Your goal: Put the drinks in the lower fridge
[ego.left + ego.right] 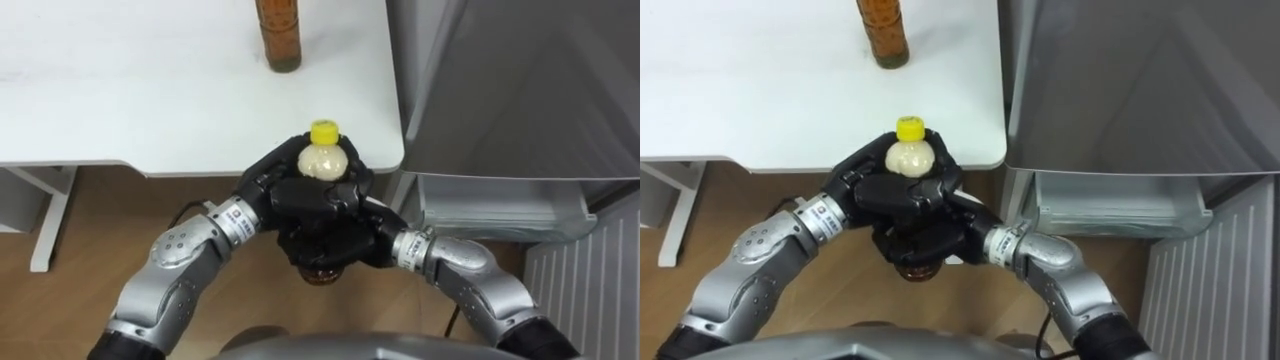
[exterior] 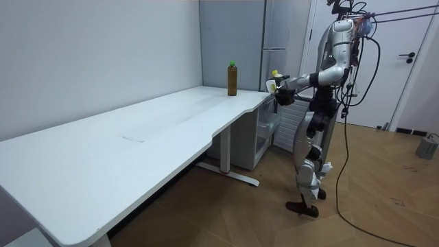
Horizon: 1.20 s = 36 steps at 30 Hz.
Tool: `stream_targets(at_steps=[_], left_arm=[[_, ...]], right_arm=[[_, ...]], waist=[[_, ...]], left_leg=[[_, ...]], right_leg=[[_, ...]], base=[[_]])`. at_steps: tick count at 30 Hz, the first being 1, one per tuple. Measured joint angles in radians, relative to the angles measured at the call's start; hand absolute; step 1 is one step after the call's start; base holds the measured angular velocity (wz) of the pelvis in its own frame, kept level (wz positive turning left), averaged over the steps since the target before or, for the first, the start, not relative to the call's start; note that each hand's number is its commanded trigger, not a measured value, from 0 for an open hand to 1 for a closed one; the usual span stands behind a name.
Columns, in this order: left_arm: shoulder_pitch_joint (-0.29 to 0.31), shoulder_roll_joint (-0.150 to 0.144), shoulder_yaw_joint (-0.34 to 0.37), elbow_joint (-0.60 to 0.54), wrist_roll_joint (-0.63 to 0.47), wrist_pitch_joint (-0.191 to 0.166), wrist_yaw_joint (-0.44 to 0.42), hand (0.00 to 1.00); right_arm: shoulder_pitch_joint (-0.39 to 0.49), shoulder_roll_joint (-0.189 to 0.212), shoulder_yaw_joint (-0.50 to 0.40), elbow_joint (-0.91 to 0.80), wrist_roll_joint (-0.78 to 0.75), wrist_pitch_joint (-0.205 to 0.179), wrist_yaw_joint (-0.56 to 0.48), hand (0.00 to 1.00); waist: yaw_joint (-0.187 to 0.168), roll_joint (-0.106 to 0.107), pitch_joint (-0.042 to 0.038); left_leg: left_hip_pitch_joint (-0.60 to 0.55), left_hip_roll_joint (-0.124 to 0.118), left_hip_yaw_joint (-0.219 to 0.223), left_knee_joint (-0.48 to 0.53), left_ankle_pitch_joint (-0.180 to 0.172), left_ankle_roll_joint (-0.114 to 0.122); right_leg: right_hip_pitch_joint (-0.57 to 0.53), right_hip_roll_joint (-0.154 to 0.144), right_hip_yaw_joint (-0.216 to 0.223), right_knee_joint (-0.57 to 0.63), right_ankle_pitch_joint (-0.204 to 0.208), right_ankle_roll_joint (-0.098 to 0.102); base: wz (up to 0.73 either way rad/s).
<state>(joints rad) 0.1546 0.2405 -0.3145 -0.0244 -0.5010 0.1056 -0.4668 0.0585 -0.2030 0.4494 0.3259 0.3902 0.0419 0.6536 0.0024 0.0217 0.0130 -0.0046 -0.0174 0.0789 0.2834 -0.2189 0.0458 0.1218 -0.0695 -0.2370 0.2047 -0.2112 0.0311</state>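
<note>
A drink bottle [image 1: 323, 155] with a yellow cap and a pale shoulder stands upright between my two hands, just off the white table's [image 1: 150, 90] near corner. My left hand [image 1: 268, 180] curls round it from the left, and my right hand [image 1: 345, 235] wraps it from the right and below. The fingers hide most of the bottle's body; its dark base shows beneath them. A second, brown bottle [image 1: 278, 35] stands upright on the table farther back. In the room view I stand at the table's end beside the grey fridge [image 2: 274, 27], holding the bottle [image 2: 274, 74] at waist height.
The fridge's grey front [image 1: 520, 90] rises at the right, close to the table corner. Below it an open lower compartment with a clear shelf [image 1: 500, 205] shows. Wooden floor lies under my arms, and a table leg [image 1: 50, 220] stands at the left.
</note>
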Motion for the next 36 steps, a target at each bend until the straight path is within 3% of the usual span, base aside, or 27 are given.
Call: stream_targets(at_steps=[1,12,16,25,28,29,33,36], left_arm=[[0.0,-0.002,0.0,-0.001,-0.001,0.0,0.005,0.0],[-0.006,-0.008,0.014,-0.032,-0.011,-0.004,0.006,0.0],[-0.017,-0.01,0.026,-0.037,-0.011,-0.025,0.006,0.0],[-0.024,-0.009,0.054,-0.192,-0.009,-0.027,0.045,0.0],[-0.025,-0.019,0.082,-0.253,-0.011,-0.053,0.044,0.0],[-0.032,-0.027,0.083,-0.274,-0.016,-0.079,0.043,0.0],[-0.066,-0.052,0.095,-0.334,-0.05,-0.129,0.043,0.0],[-0.076,-0.055,0.129,-0.36,-0.091,-0.151,0.043,0.0]], right_arm=[[0.0,0.0,0.0,0.0,0.002,-0.003,-0.001,1.0],[0.001,0.004,-0.002,0.001,0.058,-0.019,0.008,1.0],[0.001,0.006,-0.003,0.0,0.109,-0.021,0.023,1.0],[0.001,0.009,-0.014,0.0,0.17,-0.062,0.044,1.0],[0.001,0.009,-0.022,0.008,0.172,-0.072,0.042,1.0],[0.001,0.009,-0.023,0.025,0.172,-0.066,0.034,1.0],[0.009,0.006,-0.041,0.052,0.158,-0.039,0.009,1.0],[0.032,-0.006,-0.048,0.052,0.149,-0.038,0.0,1.0]], waist=[[0.0,0.0,0.0],[-0.006,-0.003,0.001],[-0.006,-0.004,0.0013],[-0.004,0.006,0.0053],[-0.004,0.009,0.0068],[0.0,0.009,0.007],[0.02,0.017,0.0103],[0.035,0.025,0.0057]], left_leg=[[0.001,0.0,0.0,-0.003,0.0,0.0],[0.015,0.002,0.001,-0.009,0.0,0.0],[0.012,0.002,0.0,-0.008,0.0,0.0],[-0.004,0.003,-0.002,0.007,0.0,-0.001],[-0.001,0.003,-0.002,0.003,0.0,-0.001],[0.001,0.003,-0.002,0.005,0.0,-0.001],[0.0,0.003,-0.001,0.006,0.0,-0.001],[0.004,0.004,0.0,0.0,0.0,-0.001]], right_leg=[[0.003,0.0,0.0,0.0,0.0,0.0],[0.013,0.001,0.005,0.0,0.0,-0.001],[0.01,0.001,-0.001,0.0,0.0,-0.001],[0.0,0.001,-0.011,-0.001,0.001,-0.001],[0.003,0.001,-0.012,-0.002,0.001,-0.001],[0.007,0.0,-0.013,-0.002,0.001,-0.001],[0.005,0.001,-0.01,-0.001,0.001,-0.001],[0.007,0.001,-0.007,0.0,0.001,-0.001]], base=[[0.0],[0.0],[0.0],[0.02],[0.0],[0.0],[-0.01],[0.0]])
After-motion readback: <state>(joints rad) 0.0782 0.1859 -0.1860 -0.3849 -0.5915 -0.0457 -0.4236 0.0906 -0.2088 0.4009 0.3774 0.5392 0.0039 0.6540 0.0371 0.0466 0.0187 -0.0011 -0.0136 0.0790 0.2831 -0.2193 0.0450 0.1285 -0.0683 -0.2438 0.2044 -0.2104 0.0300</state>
